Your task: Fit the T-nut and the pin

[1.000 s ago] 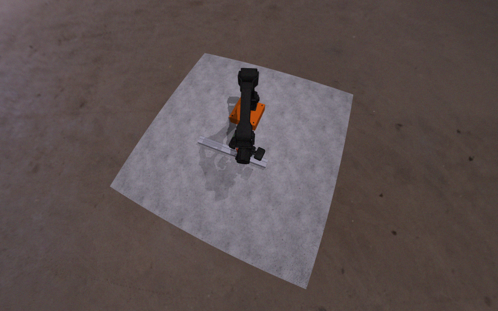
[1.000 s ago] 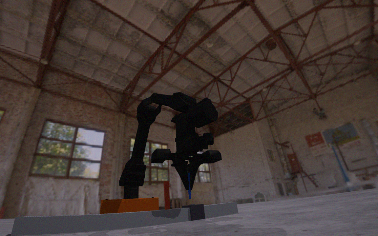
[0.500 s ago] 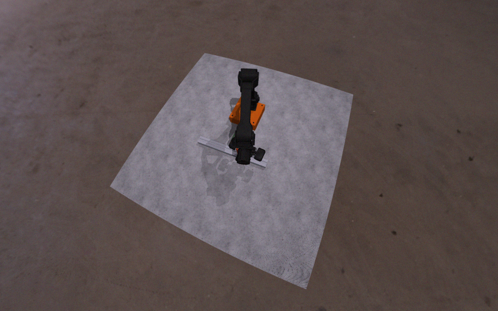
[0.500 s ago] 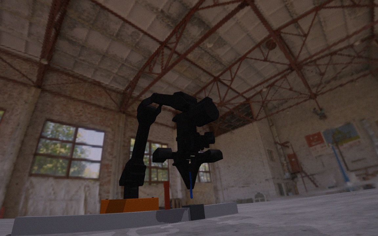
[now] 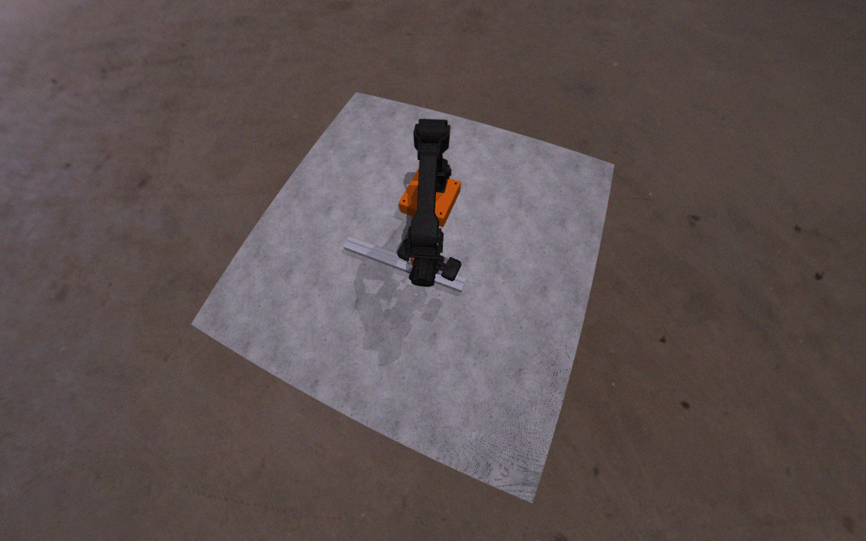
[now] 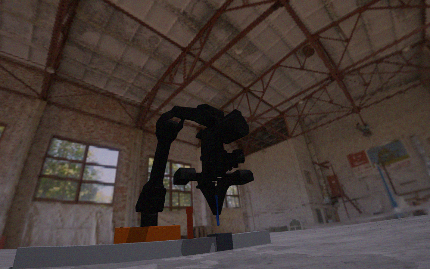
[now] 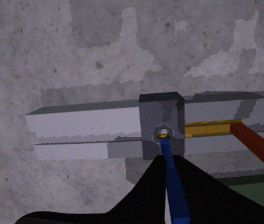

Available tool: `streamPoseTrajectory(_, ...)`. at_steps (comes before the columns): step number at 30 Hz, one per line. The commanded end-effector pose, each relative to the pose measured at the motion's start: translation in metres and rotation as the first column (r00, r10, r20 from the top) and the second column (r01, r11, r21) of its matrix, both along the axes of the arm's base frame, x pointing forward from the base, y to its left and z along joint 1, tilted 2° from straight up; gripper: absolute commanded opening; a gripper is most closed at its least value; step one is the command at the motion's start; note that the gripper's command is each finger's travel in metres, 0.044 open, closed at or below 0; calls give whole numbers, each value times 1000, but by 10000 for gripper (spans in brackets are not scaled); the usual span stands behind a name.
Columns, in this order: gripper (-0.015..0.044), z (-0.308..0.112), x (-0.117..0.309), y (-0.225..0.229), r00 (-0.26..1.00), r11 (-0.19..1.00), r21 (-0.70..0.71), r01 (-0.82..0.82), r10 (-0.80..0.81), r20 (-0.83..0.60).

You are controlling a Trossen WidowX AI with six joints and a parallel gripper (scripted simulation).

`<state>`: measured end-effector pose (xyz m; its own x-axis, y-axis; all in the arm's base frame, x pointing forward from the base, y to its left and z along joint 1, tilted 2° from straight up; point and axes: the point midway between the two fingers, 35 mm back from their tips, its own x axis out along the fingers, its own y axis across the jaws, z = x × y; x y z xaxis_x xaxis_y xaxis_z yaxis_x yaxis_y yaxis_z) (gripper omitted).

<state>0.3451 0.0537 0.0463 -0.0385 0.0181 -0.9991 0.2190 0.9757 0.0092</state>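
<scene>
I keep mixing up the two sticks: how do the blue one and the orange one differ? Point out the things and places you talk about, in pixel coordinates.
The blue pin (image 6: 217,214) (image 7: 176,190) is held by the end effector, while the orange handle (image 6: 189,222) (image 7: 256,147) is not.

The pin hangs above the bracket; the handle rises from the brass nut in the rail.

Both are slim and roughly upright.

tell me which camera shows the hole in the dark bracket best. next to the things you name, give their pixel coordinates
The wrist view: it looks down on the bracket (image 6: 224,241) (image 7: 154,116), with the hole's ring and brass inside it visible. The exterior view shows the bracket side-on, no hole visible. From the top, the arm (image 5: 427,181) hides it.
</scene>
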Motion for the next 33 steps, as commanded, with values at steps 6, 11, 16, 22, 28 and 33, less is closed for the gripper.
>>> streamPoseTrajectory(6,-150,-2,-5,0,1000,1000,4,-1,1,-8)
streamPoseTrajectory(11,-150,-1,-2,1,1000,1000,4,-1,1,-8)
streamPoseTrajectory(16,-150,-1,-1,1,1000,1000,4,-1,1,-8)
streamPoseTrajectory(22,-150,-2,-4,0,1000,1000,4,-1,1,-8)
streamPoseTrajectory(28,-150,-5,-4,0,1000,1000,4,-1,1,-8)
streamPoseTrajectory(33,-150,-11,-4,0,1000,1000,4,-1,1,-8)
